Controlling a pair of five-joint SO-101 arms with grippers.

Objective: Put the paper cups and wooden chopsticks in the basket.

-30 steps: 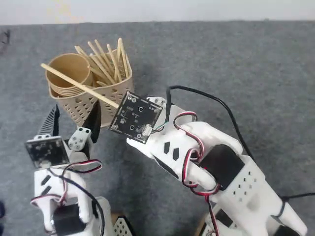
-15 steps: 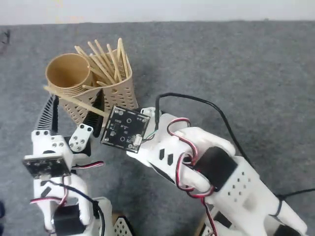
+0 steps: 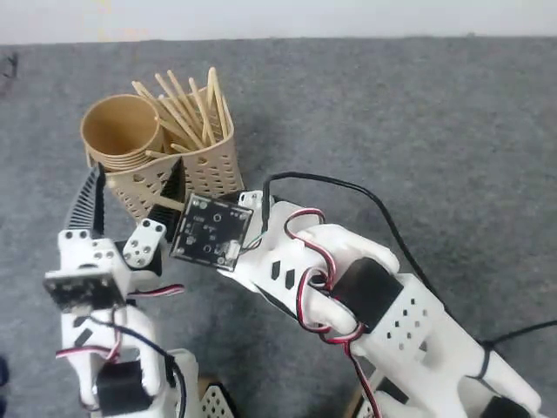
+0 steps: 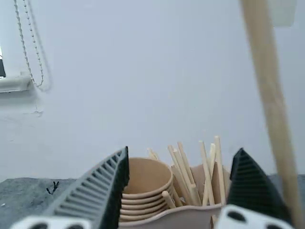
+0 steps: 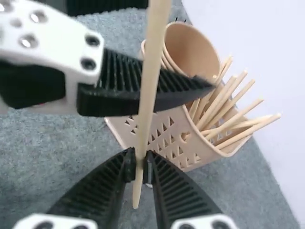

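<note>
On the grey carpeted worktop (image 3: 392, 113) stands the beige perforated plastic basket (image 3: 213, 170), stacked tan paper cups (image 3: 122, 131) in its left part, pale wooden chopsticks (image 3: 187, 109) in its right; before it, beside the left gripper (image 3: 135, 170), the right gripper (image 5: 139, 155) holds one loose chopstick (image 5: 152, 62)

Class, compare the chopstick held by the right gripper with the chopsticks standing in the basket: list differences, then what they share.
The held chopstick is clamped in the right gripper, outside the basket; the basket chopsticks stand inside it, ungripped. The held one is single; those are a leaning bunch. All are pale, plain wooden sticks.
</note>
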